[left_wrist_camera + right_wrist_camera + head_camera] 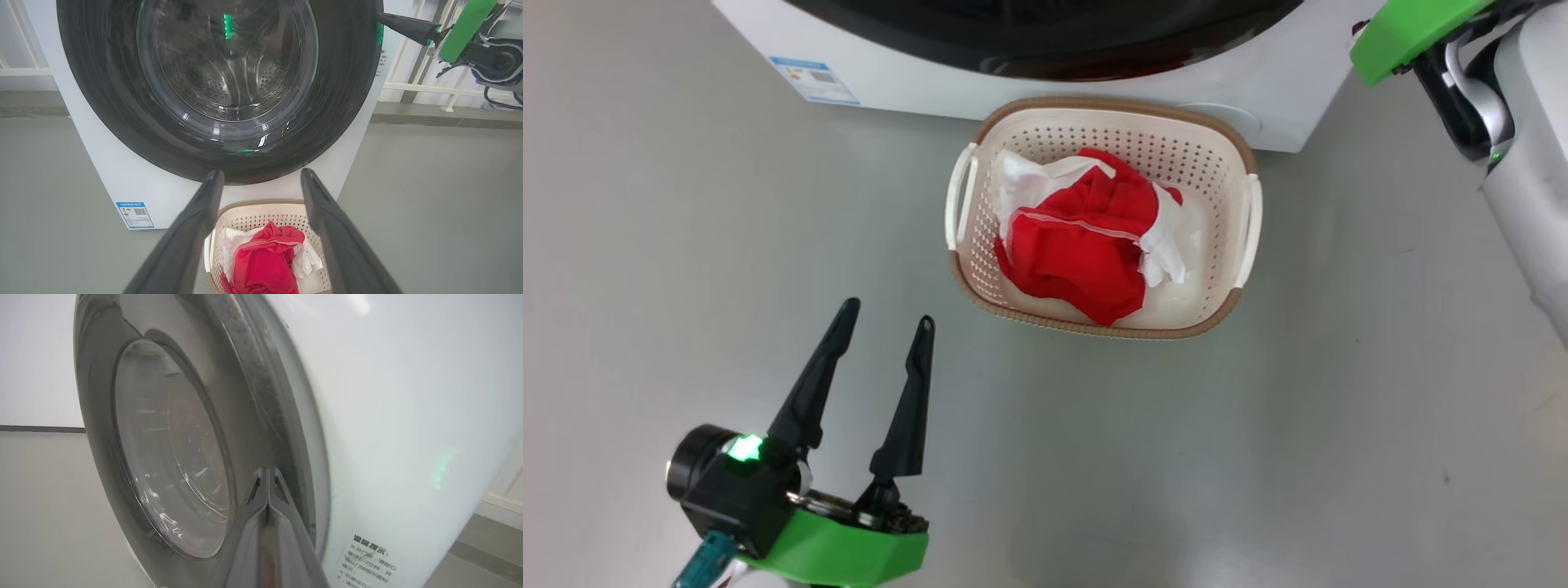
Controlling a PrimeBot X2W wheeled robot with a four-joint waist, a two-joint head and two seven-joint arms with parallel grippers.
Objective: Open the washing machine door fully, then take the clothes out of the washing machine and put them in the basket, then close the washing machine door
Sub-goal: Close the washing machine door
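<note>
Your right fingers [245, 539], pressed together, lay at the rim of the washing machine door [220, 61]; your left fingers [813, 376] stood spread above the floor [1258, 449], near the basket [1045, 135] holding the clothes [1078, 245], just before the washing machine [122, 175].

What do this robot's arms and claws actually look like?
Each gripper has two long, tapering dark fingers: the left gripper and the right gripper alike. Bright green angular covers sit at the wrists, a small green light glows on the left, and the right forearm is pale, with looping cables.
</note>
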